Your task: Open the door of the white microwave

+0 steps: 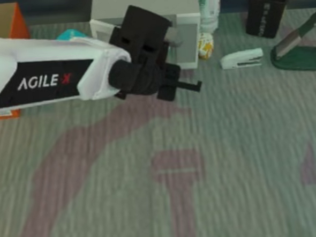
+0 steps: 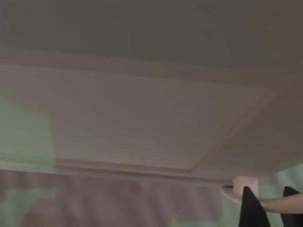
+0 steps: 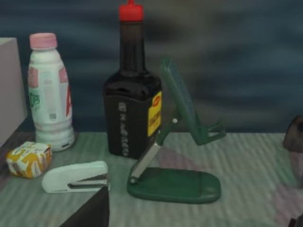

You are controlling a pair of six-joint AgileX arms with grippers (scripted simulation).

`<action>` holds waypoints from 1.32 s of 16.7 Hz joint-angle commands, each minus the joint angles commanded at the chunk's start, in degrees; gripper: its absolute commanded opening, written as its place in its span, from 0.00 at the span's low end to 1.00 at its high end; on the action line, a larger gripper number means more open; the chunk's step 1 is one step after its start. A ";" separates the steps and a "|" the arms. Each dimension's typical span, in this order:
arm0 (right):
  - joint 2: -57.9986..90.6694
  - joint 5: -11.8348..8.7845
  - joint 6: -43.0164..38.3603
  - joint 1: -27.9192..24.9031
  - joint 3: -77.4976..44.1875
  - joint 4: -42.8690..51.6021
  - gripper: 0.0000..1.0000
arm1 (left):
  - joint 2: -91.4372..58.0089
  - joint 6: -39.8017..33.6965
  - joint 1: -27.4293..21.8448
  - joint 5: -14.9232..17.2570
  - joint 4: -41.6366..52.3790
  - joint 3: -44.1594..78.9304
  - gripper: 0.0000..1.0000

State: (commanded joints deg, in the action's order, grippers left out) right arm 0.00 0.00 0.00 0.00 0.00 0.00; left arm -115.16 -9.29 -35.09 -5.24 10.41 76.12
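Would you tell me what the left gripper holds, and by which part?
The left gripper sits at the door of the white microwave, fingers either side of its small handle tab; whether it grips cannot be told.

Soft, even, rather dim light fills all three views, with no glare and only faint shadows. The counter [image 1: 230,162] looks streaked and blurred. The left wrist view is hazy and out of focus.

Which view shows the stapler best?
The right wrist view: the stapler lies whole and close, between a yellow packet and a green stand. The top view shows it smaller; the left wrist view shows none of it.
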 joint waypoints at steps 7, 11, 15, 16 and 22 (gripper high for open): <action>0.00 0.00 0.00 0.00 0.00 0.00 1.00 | 1.46 2.68 1.19 1.53 -0.93 -2.15 0.00; 0.00 0.00 0.00 0.00 0.00 0.00 1.00 | 1.46 2.68 1.19 1.53 -0.93 -2.15 0.00; 0.00 0.00 0.00 0.00 0.00 0.00 1.00 | 1.46 2.68 1.19 1.53 -0.93 -2.15 0.00; 0.00 0.00 0.00 0.00 0.00 0.00 1.00 | 1.46 2.68 1.19 1.53 -0.93 -2.15 0.00; 0.00 0.00 0.00 0.00 0.00 0.00 1.00 | 1.46 2.68 1.19 1.53 -0.93 -2.15 0.00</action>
State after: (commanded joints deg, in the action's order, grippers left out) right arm 0.00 0.00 0.00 0.00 0.00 0.00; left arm -113.71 -6.61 -33.90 -3.70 9.48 73.97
